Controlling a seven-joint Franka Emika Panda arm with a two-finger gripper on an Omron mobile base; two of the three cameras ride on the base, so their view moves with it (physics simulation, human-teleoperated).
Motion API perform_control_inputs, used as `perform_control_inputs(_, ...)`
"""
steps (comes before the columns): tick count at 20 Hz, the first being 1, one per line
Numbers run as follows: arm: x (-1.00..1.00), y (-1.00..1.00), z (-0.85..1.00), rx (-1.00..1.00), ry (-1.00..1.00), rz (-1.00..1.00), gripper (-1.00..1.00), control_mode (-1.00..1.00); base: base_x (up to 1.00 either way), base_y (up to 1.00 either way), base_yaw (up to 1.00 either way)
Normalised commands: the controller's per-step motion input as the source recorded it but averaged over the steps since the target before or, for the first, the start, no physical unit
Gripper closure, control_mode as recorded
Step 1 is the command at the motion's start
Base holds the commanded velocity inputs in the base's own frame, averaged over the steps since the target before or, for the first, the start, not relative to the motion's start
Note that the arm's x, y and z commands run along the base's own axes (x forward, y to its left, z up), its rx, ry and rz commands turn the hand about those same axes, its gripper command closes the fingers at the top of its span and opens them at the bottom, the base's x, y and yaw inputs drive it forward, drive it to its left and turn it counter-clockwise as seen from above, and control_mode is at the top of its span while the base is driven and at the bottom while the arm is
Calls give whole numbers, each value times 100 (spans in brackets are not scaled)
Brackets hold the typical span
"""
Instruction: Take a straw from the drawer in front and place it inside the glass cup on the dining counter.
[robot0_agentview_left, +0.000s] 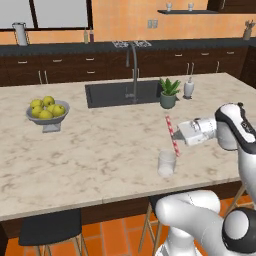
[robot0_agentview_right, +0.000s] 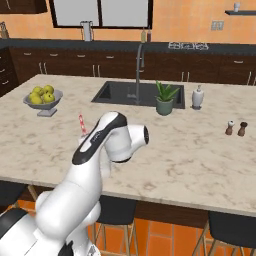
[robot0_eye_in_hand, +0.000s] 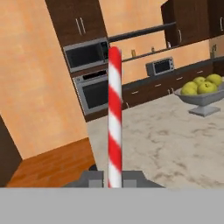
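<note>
One thin red-and-white striped straw (robot0_agentview_left: 172, 135) shows in the left base view, pinched in the robot's two-finger gripper (robot0_agentview_left: 178, 134) and slanting down just above the small clear glass cup (robot0_agentview_left: 167, 163). The cup stands near the front edge of the beige marbled dining counter (robot0_agentview_left: 100, 150). The straw's lower end sits close to the rim; whether it has entered I cannot tell.

From the right base view, the white arm hides most of it; the straw's top end (robot0_agentview_right: 82, 123) pokes up beside the arm's dark-striped link.

Along the hand view, the straw (robot0_eye_in_hand: 114, 113) rises straight from between the two dark fingertips (robot0_eye_in_hand: 92, 178), which are pressed together near its middle, with a grey bowl of yellow-green apples (robot0_eye_in_hand: 202, 89) beyond.

It is likely very light, stiff but crushable, and smooth enough to swivel in the pinch; a hold near mid-length looks steadiest.
</note>
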Motion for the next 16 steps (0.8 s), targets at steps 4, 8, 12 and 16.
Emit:
perform_control_inputs(4, 13, 0, -35, 0, -22, 1, 100, -100, 0, 0, 0)
perform_control_inputs(8, 9, 0, -40, 0, -15, 0, 100, -100, 0, 0, 0)
perform_control_inputs(12, 17, 0, -20, 0, -13, 0, 100, -100, 0, 0, 0)
perform_control_inputs(16, 33, 0, -9, 5, -4, 0, 100, -100, 0, 0, 0)
